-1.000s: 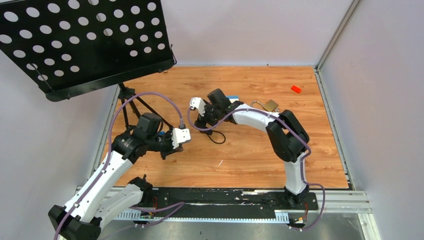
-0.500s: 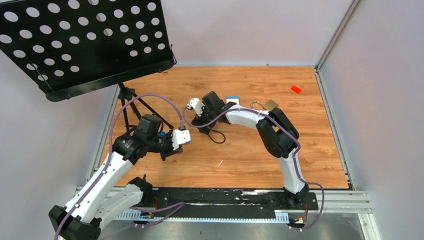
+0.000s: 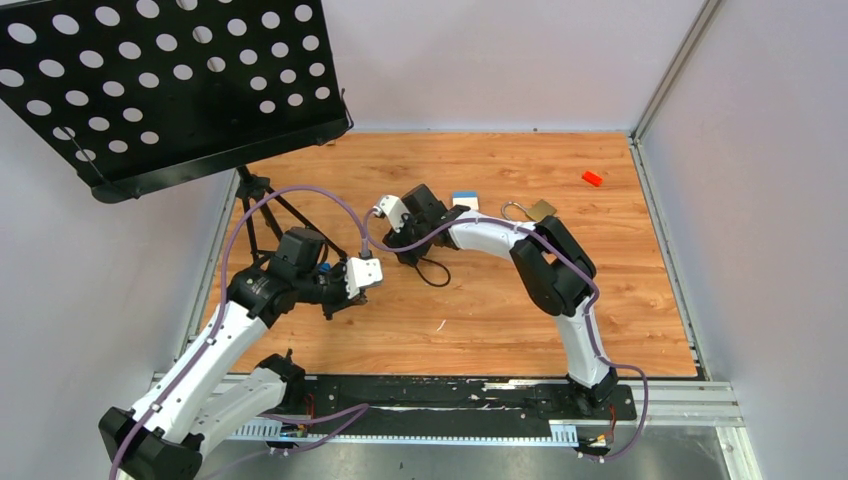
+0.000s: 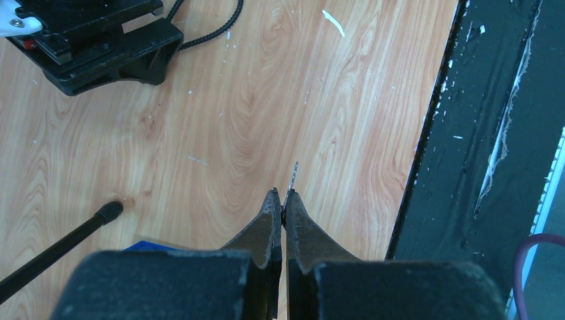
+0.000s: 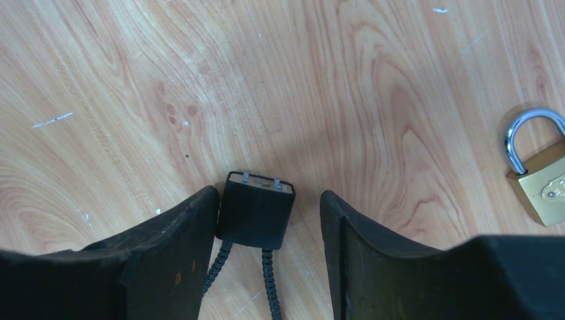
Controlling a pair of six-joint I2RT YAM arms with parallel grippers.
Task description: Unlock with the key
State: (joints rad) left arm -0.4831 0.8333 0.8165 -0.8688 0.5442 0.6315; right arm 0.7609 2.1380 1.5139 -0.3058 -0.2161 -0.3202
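My left gripper (image 4: 283, 195) is shut on the key (image 4: 294, 175), a thin grey blade that sticks out past the fingertips above the wooden floor. In the top view this gripper (image 3: 334, 304) hangs left of centre. My right gripper (image 5: 270, 197) stands open around the blocky black end (image 5: 256, 210) of a black cable (image 3: 432, 273). Its left finger touches the block and its right finger stands apart from it. A small brass padlock (image 5: 543, 180) with its shackle raised lies to the right, also visible from above as the padlock (image 3: 540, 210).
A black perforated music stand (image 3: 170, 80) on tripod legs (image 3: 262, 205) fills the back left. A blue-and-white card (image 3: 464, 199) and a red block (image 3: 592, 178) lie further back. The black rail (image 3: 450, 395) runs along the near edge.
The right gripper has shifted a little to the left and its jaws have narrowed around the black block. The left arm has stayed still.
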